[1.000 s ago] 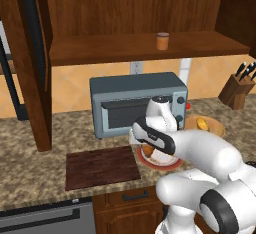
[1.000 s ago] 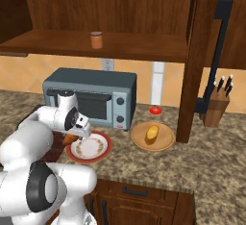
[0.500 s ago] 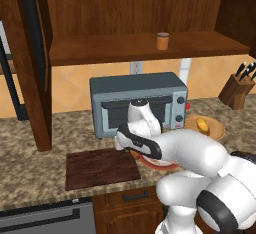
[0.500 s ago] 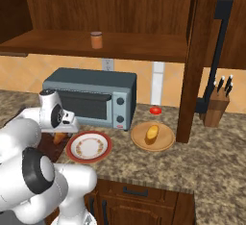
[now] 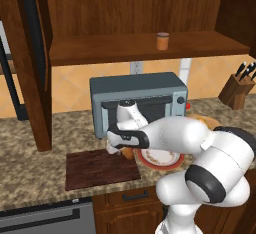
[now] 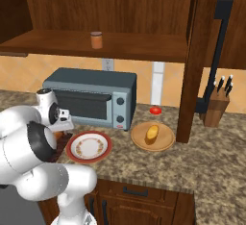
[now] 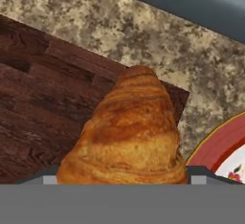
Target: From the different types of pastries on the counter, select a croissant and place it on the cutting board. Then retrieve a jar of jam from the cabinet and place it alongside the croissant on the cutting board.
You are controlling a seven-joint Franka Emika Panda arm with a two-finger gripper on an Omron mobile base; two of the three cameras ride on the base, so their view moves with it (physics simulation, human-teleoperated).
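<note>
The gripper (image 5: 121,150) is clamping the croissant (image 7: 129,137) between its jaws, holding it just above the counter (image 7: 158,50). In the hand view the croissant is filling the space right ahead of the gripper, its tapered end pointing away. Beneath it the cutting board (image 7: 43,94) is lying, its corner edge showing just beyond the croissant's tip. Just to one side of the gripper the red-rimmed plate (image 5: 160,158) is sitting on the counter. Behind the gripper the toaster oven (image 5: 137,98) is standing. High above, the jar of jam (image 5: 162,41) is resting on the cabinet (image 5: 125,48) shelf. Farther off the yellowish bun (image 6: 152,132) is lying on a wooden plate (image 6: 166,140).
</note>
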